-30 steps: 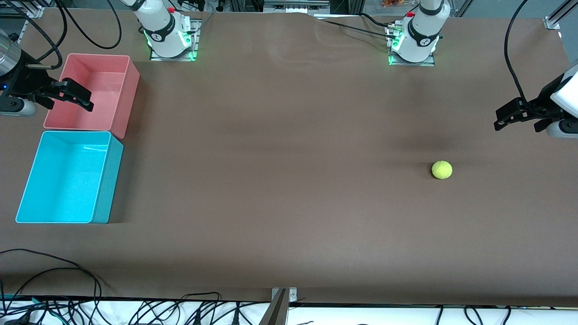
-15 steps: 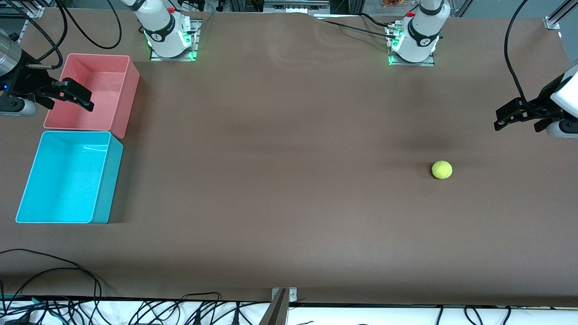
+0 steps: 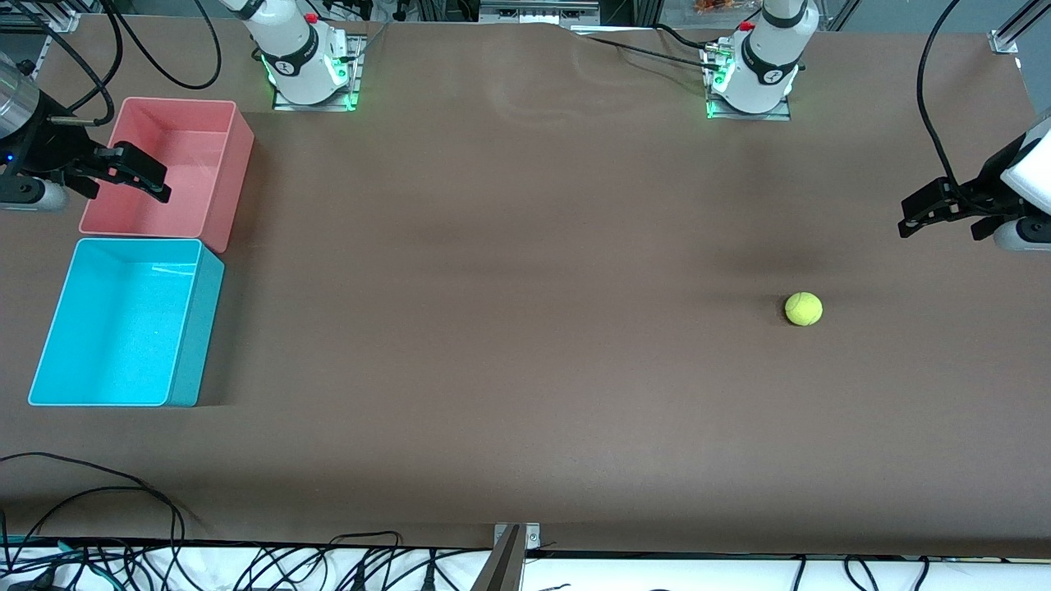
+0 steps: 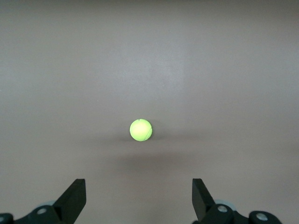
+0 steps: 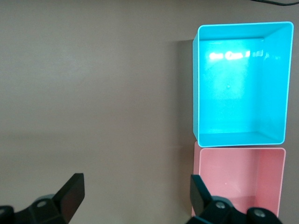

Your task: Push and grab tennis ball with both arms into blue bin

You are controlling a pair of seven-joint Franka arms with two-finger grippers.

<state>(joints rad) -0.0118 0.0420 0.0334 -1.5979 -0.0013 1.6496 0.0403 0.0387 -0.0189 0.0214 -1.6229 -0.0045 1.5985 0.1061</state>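
Note:
The tennis ball [image 3: 803,309] lies on the brown table toward the left arm's end; it also shows in the left wrist view [image 4: 141,130]. My left gripper [image 3: 907,218] is open and empty, in the air over the table's end, apart from the ball; its jaws [image 4: 138,186] stand wide with the ball ahead of them. The blue bin [image 3: 123,328] stands empty at the right arm's end and shows in the right wrist view [image 5: 240,84]. My right gripper [image 3: 156,182] is open and empty over the pink bin's edge; it also shows in the right wrist view [image 5: 137,182].
A pink bin [image 3: 176,164], empty, stands against the blue bin, farther from the front camera; it also shows in the right wrist view [image 5: 238,177]. Cables [image 3: 123,492] lie along the table's near edge. The brown table [image 3: 509,287] stretches bare between ball and bins.

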